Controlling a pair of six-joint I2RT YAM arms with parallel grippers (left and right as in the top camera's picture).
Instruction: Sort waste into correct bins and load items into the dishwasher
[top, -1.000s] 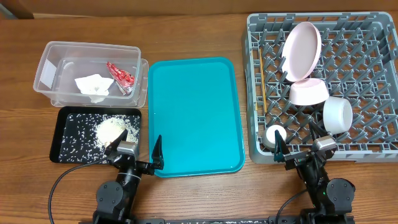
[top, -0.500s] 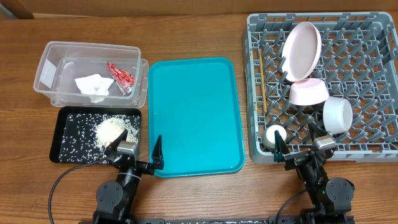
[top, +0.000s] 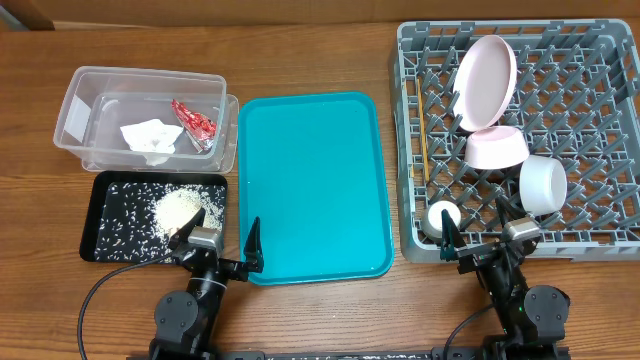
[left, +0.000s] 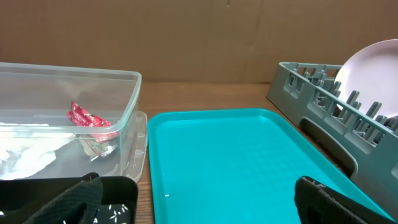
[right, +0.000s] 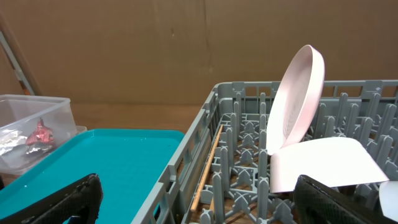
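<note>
The clear tub (top: 80, 100) holds the red wrapper (top: 194, 122) and the white napkin (top: 150, 137); both also show in the left wrist view, wrapper (left: 87, 116) and napkin (left: 25, 158). The black tray (top: 100, 245) holds the rice heap (top: 178, 208). The grey dish rack (top: 610, 235) holds the pink plate (top: 484, 72) upright, two bowls (top: 495, 148) (top: 543, 185), the tiny cup (top: 443, 215) and chopsticks (top: 424, 150). My left gripper (top: 219, 245) is open and empty at the front left. My right gripper (top: 478, 240) is open and empty at the rack's front edge.
An empty teal tray (top: 312, 185) lies between the bins and the rack; it also shows in the left wrist view (left: 236, 162) and the right wrist view (right: 118, 162). A cardboard wall stands behind the table.
</note>
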